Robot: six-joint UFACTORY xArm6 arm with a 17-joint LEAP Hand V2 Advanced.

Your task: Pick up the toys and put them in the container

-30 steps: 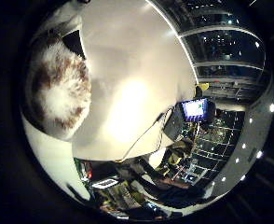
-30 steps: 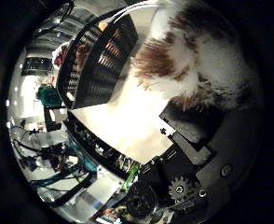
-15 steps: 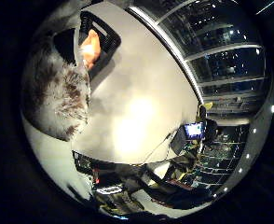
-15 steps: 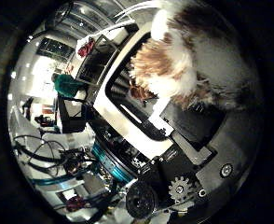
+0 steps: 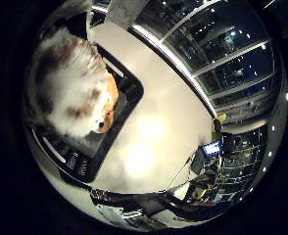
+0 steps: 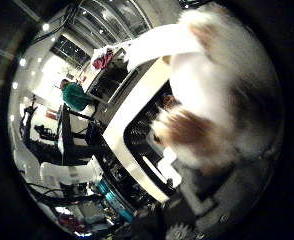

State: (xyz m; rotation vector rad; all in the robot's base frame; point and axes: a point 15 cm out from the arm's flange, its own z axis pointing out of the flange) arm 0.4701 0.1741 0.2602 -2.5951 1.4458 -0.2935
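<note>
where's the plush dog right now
The plush dog sits close under the palm, directly over the black container on the white table, beside an orange toy.

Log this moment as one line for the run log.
hand: carrying plush toy | position: over black container | inside: orange toy | surface: white table | release: not yet

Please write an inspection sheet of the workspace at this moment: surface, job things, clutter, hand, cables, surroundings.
Surface: white table, bare where it shows beside the container.
Job's things: fluffy white and brown plush toy close to the palm, over the black slotted container; an orange toy lies inside the container, partly hidden by the plush toy.
Clutter: nothing seen on the table.
Hand: right hand, only dark body parts and a gear show at the edge of the thumb side view; fingers cannot be judged.
Cables: left out.
Surroundings: lit monitor beyond the table, large windows, shelves and equipment in the room.
</note>
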